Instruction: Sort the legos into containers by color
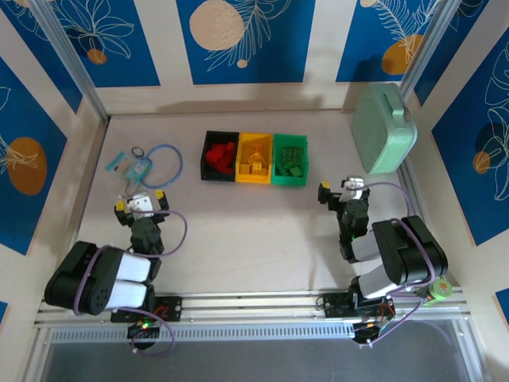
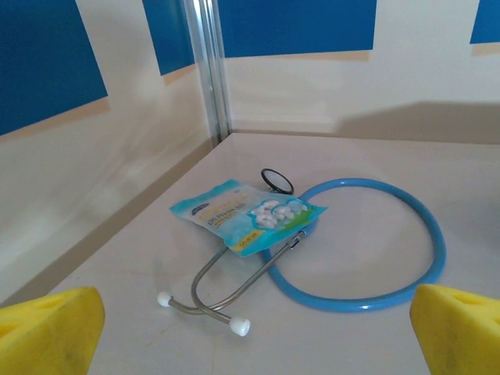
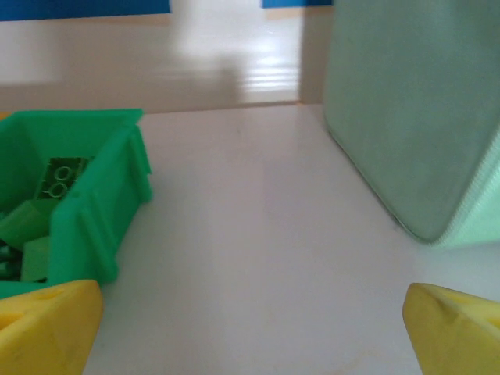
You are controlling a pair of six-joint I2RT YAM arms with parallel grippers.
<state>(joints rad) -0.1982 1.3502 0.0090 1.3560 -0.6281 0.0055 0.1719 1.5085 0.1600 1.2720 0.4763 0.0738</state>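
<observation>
**Legos all in their bins, both sets of jaws wide and empty**

Top view: the three containers sat in a row mid-surface (image 1: 254,239): black bin (image 1: 220,134) on the left, yellow bin (image 1: 254,136) in the middle, green bin (image 1: 290,138) on the right. Each had its long side running away from the arms. The red legos (image 1: 220,157) were in the black one, the yellow legos (image 1: 255,161) in the yellow and the green legos (image 1: 291,161) in the green. So I'd call it pretty much sorted. The left jaws and right jaws were both spread fully, gripping nothing, well short of the row. The black bin lay ahead-right of the left jaws and the green bin ahead-left of the right ones.

Left wrist view: the jaws were wide apart and aimed at a stethoscope (image 2: 433,234) and a packet (image 2: 246,215), not at the bins.

Right wrist view: the jaws gaped too. The green bin (image 3: 101,211) was ahead on the left with green legos (image 3: 58,176) inside, and the mint case (image 3: 406,117) stood to the right. I reckon the right arm was better lined up for any follow-up.
</observation>
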